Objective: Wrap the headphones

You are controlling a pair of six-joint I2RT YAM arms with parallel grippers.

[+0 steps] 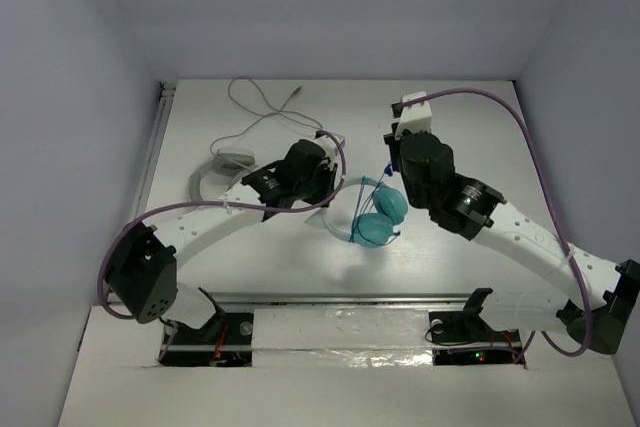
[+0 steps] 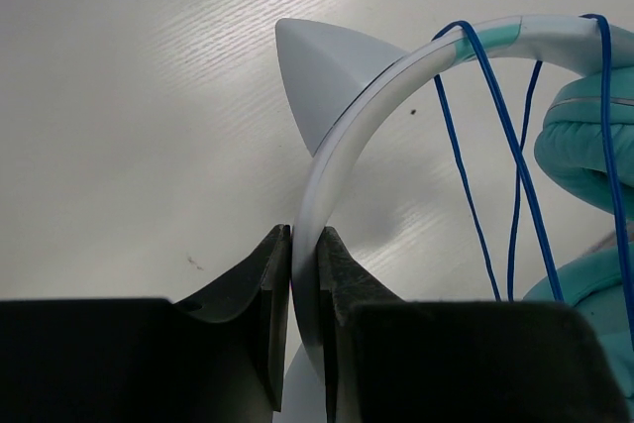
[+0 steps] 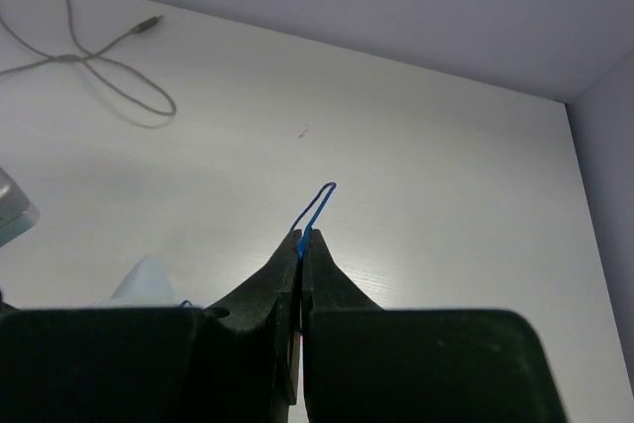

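Note:
The headphones (image 1: 378, 219) are held up above mid-table, two teal ear cups (image 1: 375, 231) stacked together, with a white headband (image 1: 336, 219) curving left. My left gripper (image 2: 304, 237) is shut on the white headband (image 2: 342, 136), which has a white pointed ear (image 2: 317, 66). Blue cable (image 2: 485, 156) runs in several strands across the headband beside a teal cup (image 2: 584, 136). My right gripper (image 3: 302, 236) is shut on a loop of the thin blue cable (image 3: 319, 203), held above the table just behind the cups; in the top view the cable (image 1: 388, 169) shows beside it.
A white coiled item (image 1: 222, 171) with a thin white cable (image 1: 262, 107) lies at the back left; the cable also shows in the right wrist view (image 3: 99, 66). White walls enclose the table on the left, back and right.

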